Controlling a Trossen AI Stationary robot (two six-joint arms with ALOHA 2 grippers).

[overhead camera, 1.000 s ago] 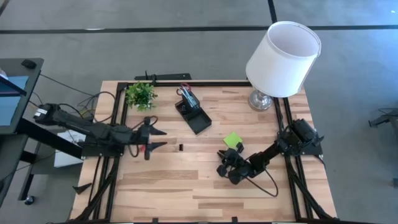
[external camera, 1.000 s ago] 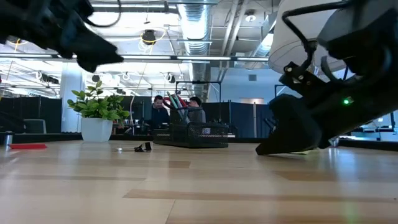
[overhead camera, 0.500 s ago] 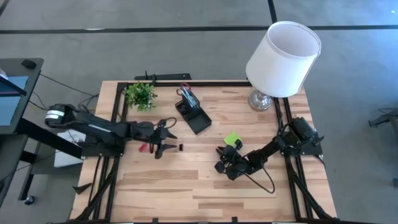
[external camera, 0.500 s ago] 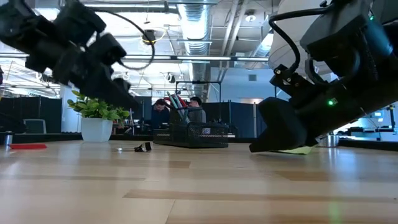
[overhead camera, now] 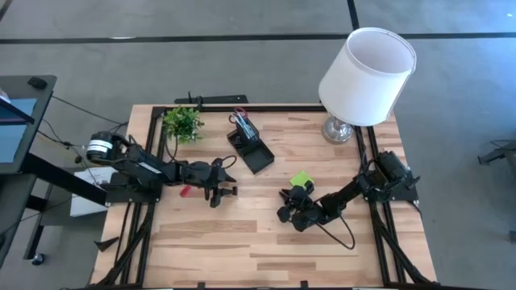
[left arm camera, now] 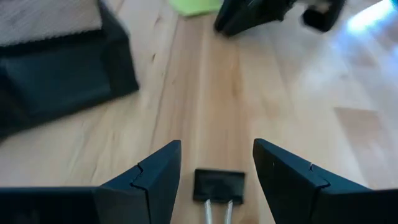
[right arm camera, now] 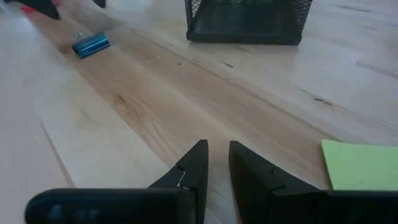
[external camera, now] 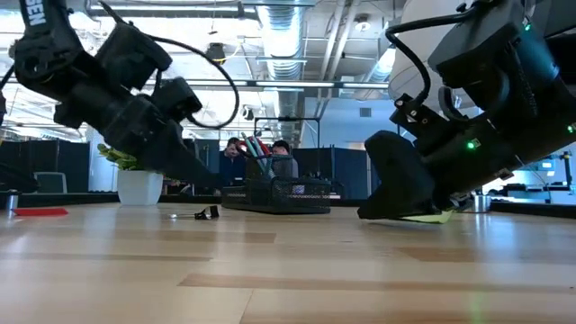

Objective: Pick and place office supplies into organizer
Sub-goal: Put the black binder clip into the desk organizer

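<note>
While a black binder clip [left arm camera: 218, 185] lies on the surface between the spread fingers of the left gripper [overhead camera: 229, 181], not yet pinched, the organizer [overhead camera: 250, 145] stands beyond it. Near the green pad [overhead camera: 302, 180], the right gripper [overhead camera: 284, 205] hovers narrowly parted, holding nothing.

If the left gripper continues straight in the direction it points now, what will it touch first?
Most likely the black binder clip. It lies on the table between the open fingers of the left gripper, directly ahead of them. Farther along that line are the lime-green sticky-note pad and the right gripper, though depth is hard to judge.
</note>
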